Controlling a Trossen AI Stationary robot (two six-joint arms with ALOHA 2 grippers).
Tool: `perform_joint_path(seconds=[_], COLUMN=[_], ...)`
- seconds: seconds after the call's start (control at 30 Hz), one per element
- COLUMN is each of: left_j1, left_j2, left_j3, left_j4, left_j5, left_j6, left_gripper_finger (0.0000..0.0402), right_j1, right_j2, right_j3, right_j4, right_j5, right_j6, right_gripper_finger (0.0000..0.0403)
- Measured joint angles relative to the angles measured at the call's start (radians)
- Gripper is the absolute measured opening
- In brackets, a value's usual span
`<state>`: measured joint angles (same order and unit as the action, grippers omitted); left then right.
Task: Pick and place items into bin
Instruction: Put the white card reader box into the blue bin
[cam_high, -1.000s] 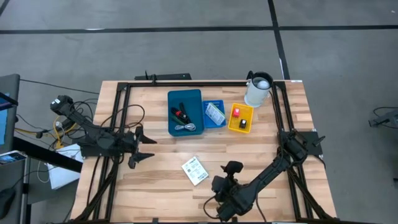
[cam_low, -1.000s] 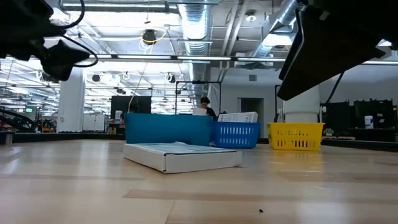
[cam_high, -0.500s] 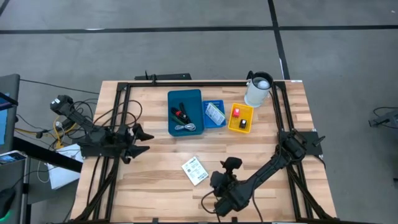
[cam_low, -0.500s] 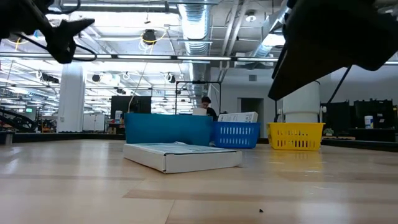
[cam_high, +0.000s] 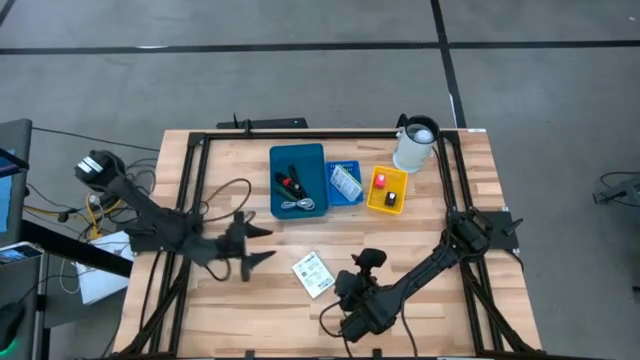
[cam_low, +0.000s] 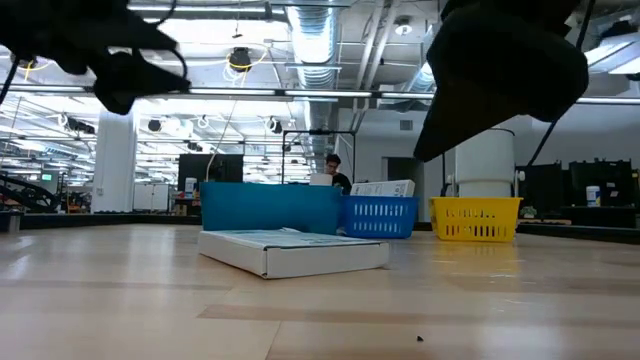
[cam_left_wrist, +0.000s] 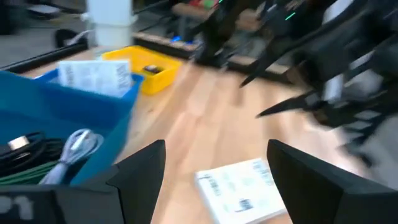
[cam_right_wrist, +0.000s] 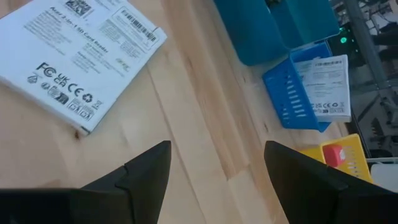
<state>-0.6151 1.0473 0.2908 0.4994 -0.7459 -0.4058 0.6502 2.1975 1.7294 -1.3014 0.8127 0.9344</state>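
Observation:
A white printed flat packet (cam_high: 313, 275) lies flat on the wood table, in front of the bins; it also shows in the low view (cam_low: 295, 250), left wrist view (cam_left_wrist: 242, 190) and right wrist view (cam_right_wrist: 74, 56). My left gripper (cam_high: 258, 245) (cam_left_wrist: 217, 180) is open, above the table to the packet's left, pointing toward it. My right gripper (cam_high: 355, 275) (cam_right_wrist: 217, 186) is open, hovering to the packet's right and near side. The large blue bin (cam_high: 298, 180) holds black cables, a green cable and a red piece.
A small blue basket (cam_high: 343, 183) holds a white packet. A yellow bin (cam_high: 387, 190) holds a red and a black piece. A white jug (cam_high: 415, 145) stands at the far right. Black frame rails (cam_high: 195, 190) run along the table's sides. Bare wood lies around the packet.
My left gripper has drawn back slightly toward the far-left, then swung right and nearer, toward the packet, staying open. My right arm has shifted a little toward the far side. The packet has not moved.

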Motion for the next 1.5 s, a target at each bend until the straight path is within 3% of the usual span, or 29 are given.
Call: perform_joint_path(seconds=[0.17,0.3,0.4,0.6,0.83,1.23,1.5], left_j1=[0.002,0.004,0.020,0.066,0.096,0.101,0.097], left_j2=[0.252,0.417,0.517,0.649,0.705,0.705,0.705], left_j3=[0.117,0.210,0.281,0.416,0.499,0.500,0.500], left_j4=[-0.001,0.000,-0.001,-0.122,-0.366,-0.412,-0.415], left_j5=[-0.179,-0.196,-0.118,0.199,0.240,0.230,0.337], left_j6=[0.037,0.003,0.003,0.053,0.046,0.026,0.148], left_gripper_finger=[0.0270,0.0270,0.0270,0.0270,0.0270,0.0270,0.0270], right_j1=[0.012,0.023,0.027,0.030,0.032,0.026,0.033], right_j2=[0.000,0.000,0.000,0.000,0.000,0.000,0.000], right_j3=[0.000,0.000,0.000,0.000,0.000,0.000,0.000], right_j4=[-0.003,-0.011,-0.017,-0.015,-0.002,0.079,0.096], right_j5=[-0.003,-0.003,-0.003,-0.048,-0.073,-0.073,-0.088], right_j6=[0.000,0.000,0.000,0.000,-0.003,-0.079,-0.099], right_gripper_finger=[0.0255,0.0255,0.0255,0.0255,0.0255,0.0255,0.0255])
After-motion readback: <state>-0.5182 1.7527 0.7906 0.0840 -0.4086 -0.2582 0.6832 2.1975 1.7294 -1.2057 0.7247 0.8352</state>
